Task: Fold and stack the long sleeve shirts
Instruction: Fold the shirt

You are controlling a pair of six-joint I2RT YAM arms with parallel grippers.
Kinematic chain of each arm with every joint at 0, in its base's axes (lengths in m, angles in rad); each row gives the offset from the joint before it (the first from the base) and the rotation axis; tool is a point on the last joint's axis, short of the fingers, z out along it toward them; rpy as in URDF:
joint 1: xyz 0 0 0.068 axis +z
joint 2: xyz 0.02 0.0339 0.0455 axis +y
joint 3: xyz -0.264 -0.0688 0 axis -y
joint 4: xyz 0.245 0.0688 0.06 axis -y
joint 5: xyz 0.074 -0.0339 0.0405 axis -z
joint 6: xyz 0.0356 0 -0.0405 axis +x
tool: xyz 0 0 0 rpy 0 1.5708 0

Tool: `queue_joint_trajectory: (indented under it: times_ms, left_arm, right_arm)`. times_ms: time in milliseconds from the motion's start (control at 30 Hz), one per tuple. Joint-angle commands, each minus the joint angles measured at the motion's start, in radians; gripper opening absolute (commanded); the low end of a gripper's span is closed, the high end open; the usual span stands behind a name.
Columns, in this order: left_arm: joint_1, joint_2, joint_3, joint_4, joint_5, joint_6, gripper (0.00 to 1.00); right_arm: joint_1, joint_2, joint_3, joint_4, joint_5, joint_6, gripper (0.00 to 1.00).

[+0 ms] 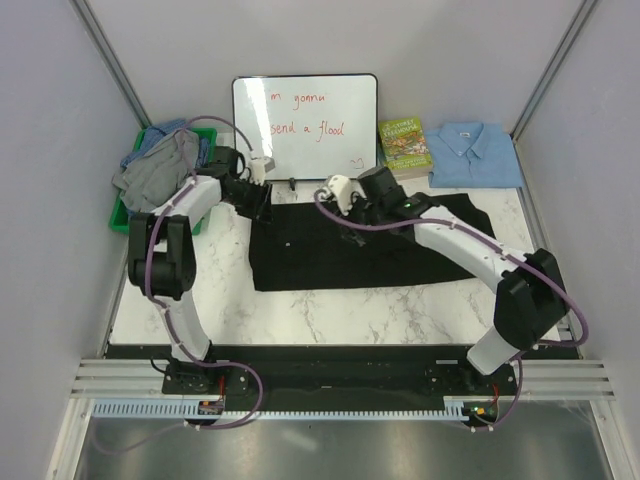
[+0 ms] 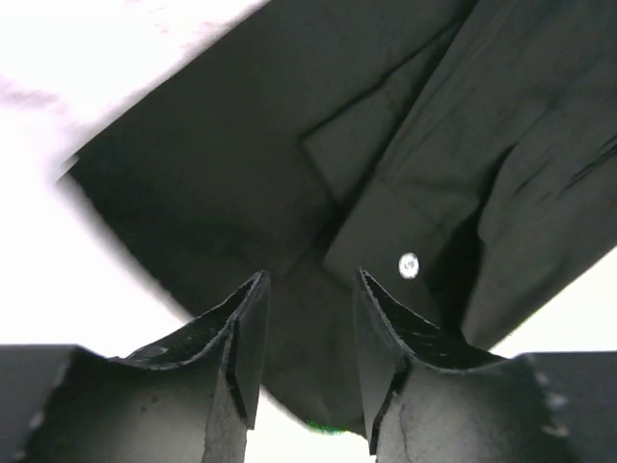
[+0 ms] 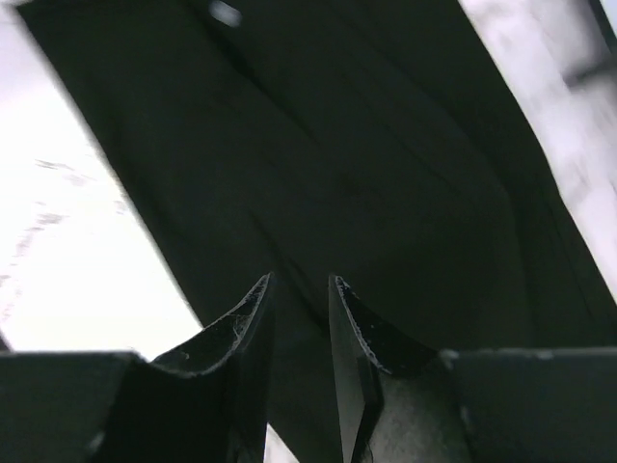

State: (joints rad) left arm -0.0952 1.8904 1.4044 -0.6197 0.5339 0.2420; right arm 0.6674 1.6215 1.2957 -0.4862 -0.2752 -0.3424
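A black long sleeve shirt (image 1: pixel 330 265) lies spread flat on the marble table. My left gripper (image 1: pixel 262 210) is at its far left corner. In the left wrist view the left gripper (image 2: pixel 310 280) is open, with black cloth (image 2: pixel 289 145) and a pale button (image 2: pixel 409 264) beneath the fingers. My right gripper (image 1: pixel 352 228) is over the shirt's far middle edge. It is open by a narrow gap (image 3: pixel 301 282), and black fabric (image 3: pixel 337 145) fills the view under it. A folded light blue shirt (image 1: pixel 478 152) lies at the back right. Grey and blue shirts (image 1: pixel 160 170) are heaped at the back left.
The heaped shirts sit in a green bin (image 1: pixel 118 212) at the table's left edge. A whiteboard (image 1: pixel 305 125) leans on the back wall, with a green-covered book (image 1: pixel 404 145) beside it. Bare marble (image 1: pixel 340 315) shows in front of the black shirt.
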Motion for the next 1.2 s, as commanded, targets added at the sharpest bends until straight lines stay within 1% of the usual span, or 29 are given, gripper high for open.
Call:
queue_joint_trajectory:
  times_ms: [0,33,67,100,133,200,300,333,400,433,467,533,567,667,767,800,867,967,1033,1133,1167]
  left_arm:
    - [-0.095,0.097,0.091,-0.055,-0.153,0.141,0.44]
    - [-0.109,0.110,0.103,-0.075,-0.169,0.149,0.43]
    - [-0.118,0.125,0.107,-0.089,-0.176,0.169,0.42]
    - [-0.138,0.151,0.117,-0.106,-0.193,0.177,0.38]
    - [-0.146,0.160,0.116,-0.130,-0.198,0.183,0.36]
    - [-0.175,0.170,0.084,-0.147,-0.216,0.203,0.36]
    - [-0.221,0.155,0.021,-0.156,-0.215,0.212,0.35]
    - [-0.233,0.148,0.004,-0.156,-0.212,0.209,0.34]
    - [-0.274,0.135,-0.044,-0.160,-0.190,0.189,0.31]
    - [-0.288,0.113,-0.062,-0.160,-0.178,0.181,0.29]
    - [-0.326,0.104,-0.102,-0.164,-0.170,0.169,0.27]
    - [-0.368,0.070,-0.143,-0.170,-0.155,0.160,0.27]
    - [-0.403,0.059,-0.184,-0.175,-0.144,0.155,0.26]
    - [-0.460,0.017,-0.252,-0.204,-0.120,0.163,0.24]
    - [-0.491,-0.037,-0.275,-0.259,-0.049,0.180,0.21]
    - [-0.497,-0.053,-0.277,-0.282,0.001,0.184,0.21]
    - [-0.515,-0.105,-0.271,-0.299,0.046,0.209,0.21]
    - [-0.505,-0.152,-0.237,-0.318,0.089,0.241,0.21]
    - [-0.479,-0.182,-0.225,-0.307,0.100,0.237,0.21]
    - [-0.407,-0.197,-0.197,-0.299,0.153,0.238,0.24]
    - [-0.361,-0.201,-0.194,-0.301,0.199,0.244,0.27]
  right_arm:
    - [-0.141,-0.032,-0.093,-0.100,0.074,0.032,0.36]
    - [-0.196,-0.037,-0.117,-0.110,0.088,0.037,0.36]
    - [-0.224,-0.041,-0.133,-0.117,0.115,0.042,0.36]
    - [-0.250,-0.046,-0.148,-0.115,0.123,0.042,0.36]
    - [-0.300,-0.048,-0.185,-0.101,0.128,0.042,0.36]
    - [-0.334,-0.049,-0.223,-0.083,0.168,0.034,0.36]
    - [-0.408,-0.019,-0.277,-0.055,0.180,0.026,0.36]
    - [-0.455,-0.002,-0.289,-0.046,0.179,0.028,0.36]
    - [-0.498,0.017,-0.299,-0.045,0.192,0.016,0.35]
    - [-0.534,0.024,-0.305,-0.045,0.200,-0.013,0.34]
    - [-0.551,0.037,-0.309,-0.046,0.208,-0.029,0.34]
    - [-0.593,0.043,-0.320,-0.055,0.226,-0.087,0.34]
    - [-0.603,0.043,-0.325,-0.060,0.232,-0.105,0.33]
    - [-0.631,0.022,-0.328,-0.100,0.235,-0.171,0.33]
    - [-0.646,-0.021,-0.325,-0.146,0.222,-0.201,0.34]
    - [-0.649,-0.032,-0.314,-0.156,0.222,-0.201,0.35]
    - [-0.647,-0.055,-0.296,-0.183,0.202,-0.188,0.35]
    - [-0.649,-0.058,-0.257,-0.174,0.182,-0.133,0.36]
    - [-0.643,-0.022,-0.236,-0.149,0.186,-0.107,0.36]
    - [-0.623,0.041,-0.230,-0.103,0.221,-0.083,0.36]
    - [-0.614,0.058,-0.230,-0.094,0.234,-0.084,0.35]
